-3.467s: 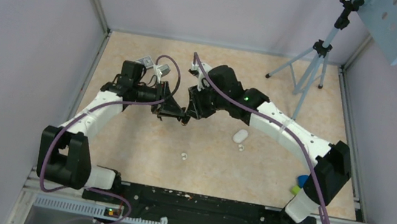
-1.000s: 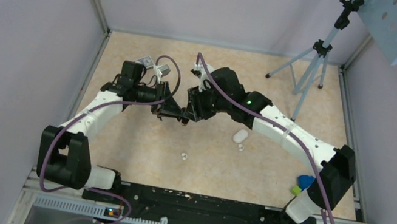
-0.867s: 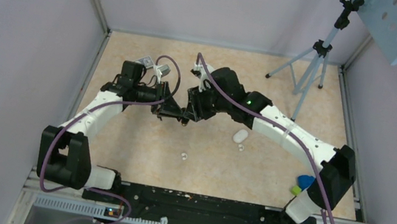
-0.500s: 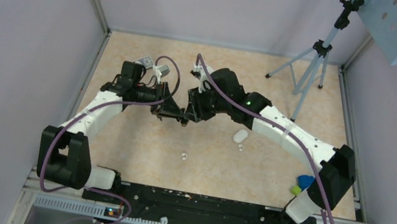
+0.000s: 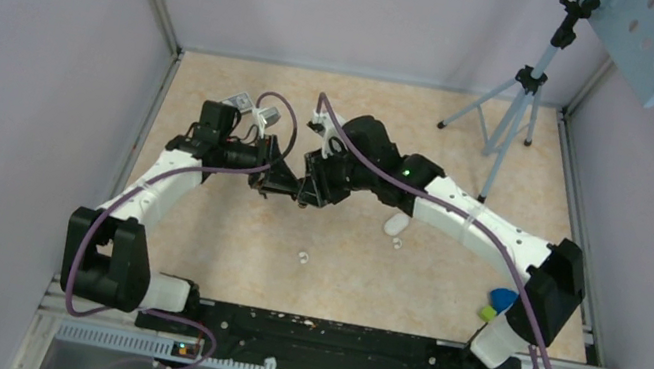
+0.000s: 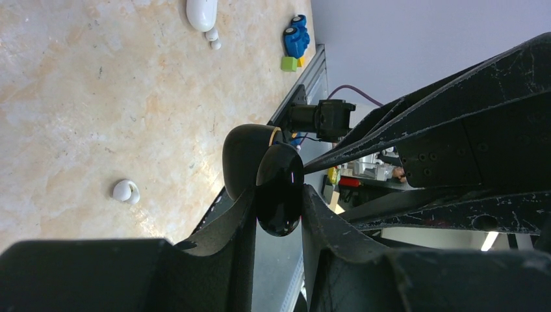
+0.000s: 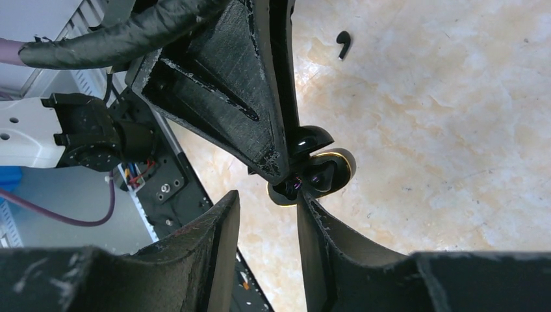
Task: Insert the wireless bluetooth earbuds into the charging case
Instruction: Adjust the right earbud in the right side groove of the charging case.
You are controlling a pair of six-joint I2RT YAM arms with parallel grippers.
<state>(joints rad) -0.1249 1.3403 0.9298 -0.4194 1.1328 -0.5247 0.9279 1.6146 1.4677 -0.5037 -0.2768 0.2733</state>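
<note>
Two tiny white rounded plastic earbuds (image 5: 396, 243) are lying on the mottled beige tabletop (image 5: 224, 227): one just at 6 o'clock of the single white pill-shaped charging case (image 5: 394, 224), the other earbud (image 5: 302, 258) well apart at 8 o'clock of it. The left gripper (image 6: 278, 201) is pinching one glossy black gold-rimmed oval case (image 6: 279, 172) between narrow-set fingers, while the right gripper (image 7: 268, 198), jaws standing partly apart and clamping nothing, is holding one fingertip (image 7: 308, 208) right at that case's rim.
</note>
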